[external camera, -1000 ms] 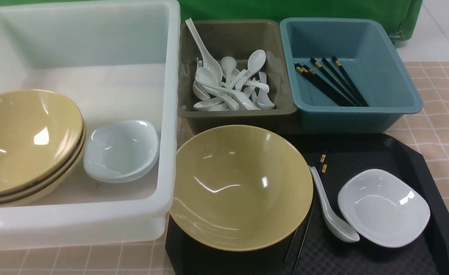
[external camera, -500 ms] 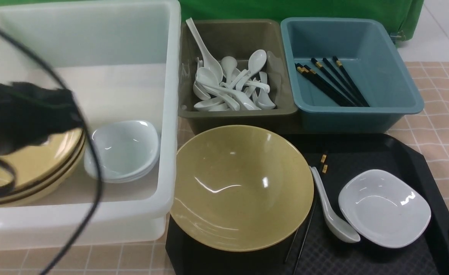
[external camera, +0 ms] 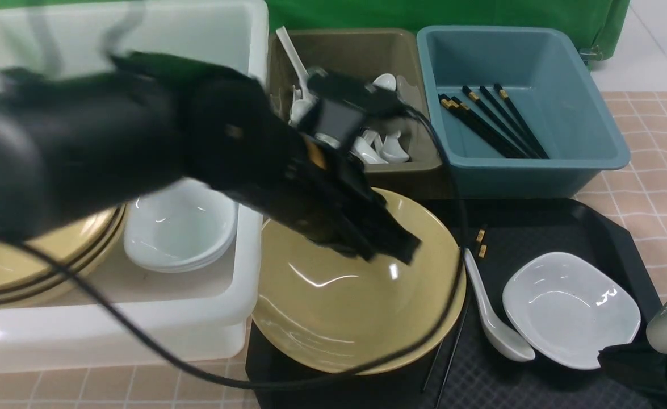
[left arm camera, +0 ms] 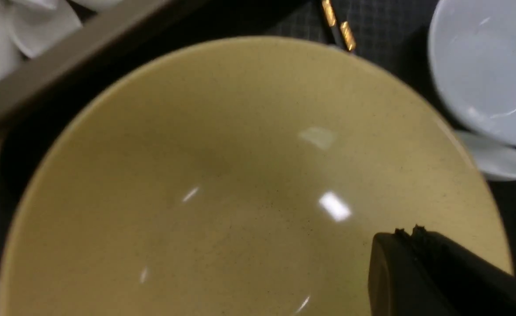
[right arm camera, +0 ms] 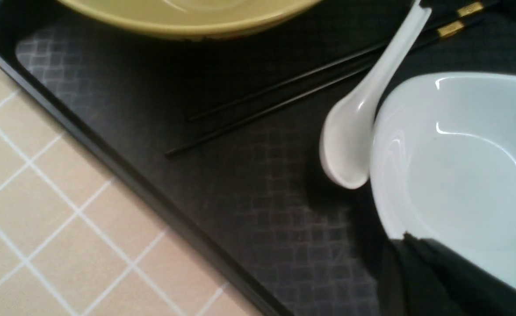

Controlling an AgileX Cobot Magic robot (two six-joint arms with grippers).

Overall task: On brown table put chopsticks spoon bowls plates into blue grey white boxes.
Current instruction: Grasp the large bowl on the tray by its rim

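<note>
the sorting looks partly done to me. the white tub [external camera: 197, 318] already has a stack of tan bowls [external camera: 26, 267] and some white plates [external camera: 180, 227]. the grey bin [external camera: 356, 57] holds many spoons [external camera: 387, 149], and the blue bin [external camera: 537, 165] holds black chopsticks [external camera: 492, 122]. in front of the bins, on the tiled surface [external camera: 651, 170], stands a black tray [external camera: 537, 221] with one more set. it has a big bowl [external camera: 356, 318], a spoon [external camera: 495, 318] just beside the bowl's rim, a plate [external camera: 571, 309] close against the spoon, and a pair of chopsticks [right arm camera: 284, 92] running partly under the bowl's edge.

the left end effector [external camera: 398, 250] hangs over the inside of this bowl, clenched and holding nothing. the right end effector [right arm camera: 409, 239] is low at the near rim of the plate, also clenched and empty. whether it touches the rim i cannot tell.

the step in hand, i think, is the reach for the bowl, and perhaps for the plate at the same time. next, the left one must first spread, then go down over the bowl's rim, best on the side toward the spoon. after that, the bowl needs a lift high enough to pass the tub's wall and sit on the stack. the bowl is glossy and wide, so a grip on its thin rim may slip. the spoon and chopsticks lie near enough to be dragged along.
</note>
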